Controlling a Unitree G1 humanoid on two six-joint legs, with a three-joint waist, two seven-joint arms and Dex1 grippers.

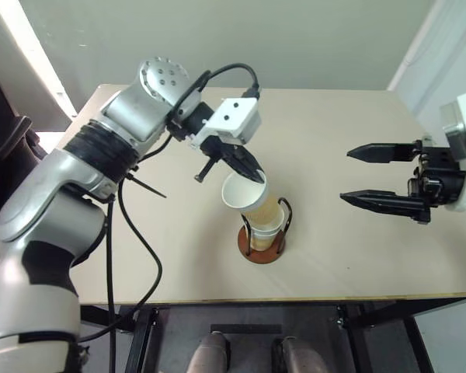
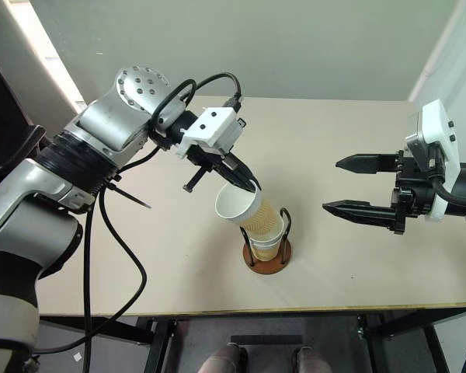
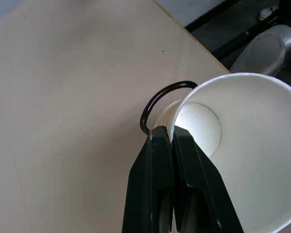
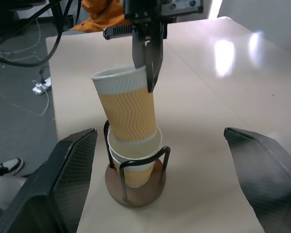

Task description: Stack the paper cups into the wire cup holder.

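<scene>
Pinched by its rim in the left tool [image 2: 250, 185], a tilted paper cup [image 2: 248, 214] hangs with its bottom entering the cups [image 4: 136, 162] already in the wire cup holder [image 1: 262, 247] on the table [image 1: 349, 155]. Right of the holder, the right tool [image 1: 365, 177] waits open (empty). Next: straighten, lower, release.

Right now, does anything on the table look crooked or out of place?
Yes. The upper paper cup, pinched at its rim by the left gripper, leans to one side, only partly nested in the cup below in the wire cup holder. Nothing looks spilled or damaged.
</scene>
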